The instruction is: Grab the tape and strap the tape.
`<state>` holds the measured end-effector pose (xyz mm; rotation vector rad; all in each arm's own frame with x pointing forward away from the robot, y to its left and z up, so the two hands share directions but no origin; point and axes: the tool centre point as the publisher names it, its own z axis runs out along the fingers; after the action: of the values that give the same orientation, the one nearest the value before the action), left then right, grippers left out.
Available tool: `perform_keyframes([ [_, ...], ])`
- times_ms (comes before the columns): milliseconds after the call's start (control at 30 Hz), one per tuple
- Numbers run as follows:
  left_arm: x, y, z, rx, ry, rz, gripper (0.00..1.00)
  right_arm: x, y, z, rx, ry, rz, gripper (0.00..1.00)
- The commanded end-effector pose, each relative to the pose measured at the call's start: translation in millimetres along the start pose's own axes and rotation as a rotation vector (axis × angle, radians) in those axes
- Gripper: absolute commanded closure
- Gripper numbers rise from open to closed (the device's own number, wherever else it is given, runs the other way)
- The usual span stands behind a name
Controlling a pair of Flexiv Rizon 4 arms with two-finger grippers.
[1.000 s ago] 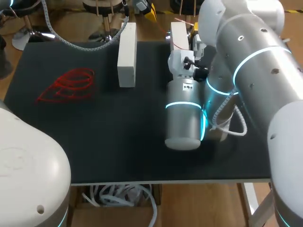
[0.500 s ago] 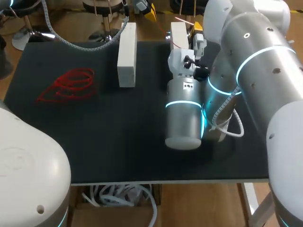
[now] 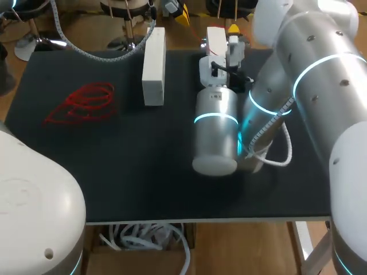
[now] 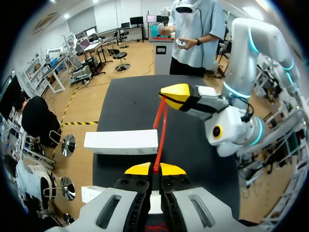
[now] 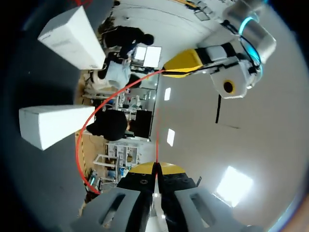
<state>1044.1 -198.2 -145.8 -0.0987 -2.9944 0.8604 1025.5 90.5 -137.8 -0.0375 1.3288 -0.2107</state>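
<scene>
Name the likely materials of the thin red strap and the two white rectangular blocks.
The thin red strap looks like flexible, smooth plastic: it bows in an even curve. The white rectangular blocks look matte and sharp-edged, perhaps foam or painted wood; cannot tell which.

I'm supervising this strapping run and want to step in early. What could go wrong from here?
The left claw and right claw each pinch the thin red tape only at their tips; pulling apart might slip it free. Its slack bow passes close to a white block and could snag there.
</scene>
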Motion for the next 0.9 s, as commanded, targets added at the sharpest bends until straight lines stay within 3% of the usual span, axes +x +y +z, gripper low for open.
perform_keyframes([
  [33, -0.5, -0.8, -1.0, -0.005, 0.003, -0.001, 1.0, -26.0, 3.6, 8.8, -0.016, 0.097, -0.021, 1.0],
  [533, -0.5, -0.8, -1.0, -0.005, 0.003, -0.001, 1.0, -38.7, -1.6, 3.9, -0.143, 0.11, -0.047, 1.0],
  [900, -0.5, -0.8, -1.0, -0.005, 0.003, -0.001, 1.0, -37.9, 16.8, 2.6, -0.127, 0.134, -0.137, 1.0],
])
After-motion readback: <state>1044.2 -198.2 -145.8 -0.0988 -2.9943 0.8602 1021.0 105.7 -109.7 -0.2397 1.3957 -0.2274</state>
